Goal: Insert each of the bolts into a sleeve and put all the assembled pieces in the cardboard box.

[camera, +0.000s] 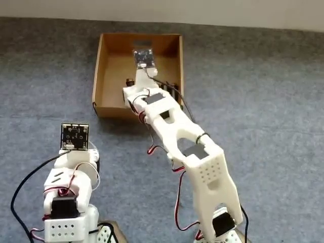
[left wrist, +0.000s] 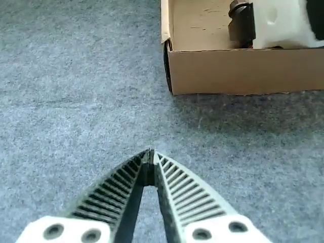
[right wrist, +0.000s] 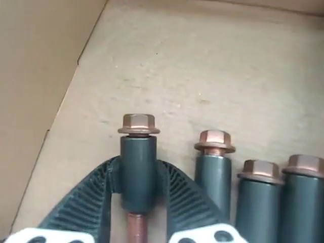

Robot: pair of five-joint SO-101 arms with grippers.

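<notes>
Soft, even light; faint shadow beside the cardboard box [left wrist: 243, 71].

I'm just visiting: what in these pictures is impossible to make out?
High view: the right arm covers its own hand and most pieces in the cardboard box.
Right wrist view: three neighbouring pieces run off the picture's edge; more may lie beyond.
Left wrist view: the box's near wall hides the near strip of its floor.
</notes>
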